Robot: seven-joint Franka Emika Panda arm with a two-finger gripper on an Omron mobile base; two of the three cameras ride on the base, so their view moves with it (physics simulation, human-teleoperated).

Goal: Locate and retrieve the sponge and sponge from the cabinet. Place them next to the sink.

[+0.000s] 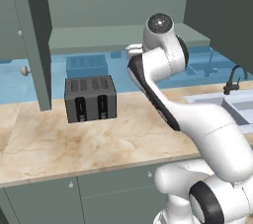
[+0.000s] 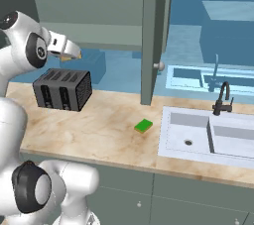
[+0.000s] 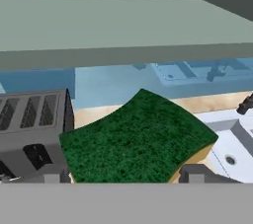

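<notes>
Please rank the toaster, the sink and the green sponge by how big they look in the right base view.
1. Sink, largest.
2. Toaster, clearly smaller than the sink, though it sits farther left and back, so nearness affects this little.
3. Green sponge, by far the smallest, lying on the counter just left of the sink.

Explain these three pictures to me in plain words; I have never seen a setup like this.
This is a rendered kitchen with a white robot arm on a drivable base. Two pictures come from cameras on the base, behind the arm to its left and right. The third comes from a camera on the hand, looking along the two-finger gripper. On the beige marble counter stand a black toaster and a small bright green sponge, beside the pale sink. Above is the open grey-green cabinet. In the hand view the gripper carries a yellow sponge with a dark green top between its fingertips.
</notes>
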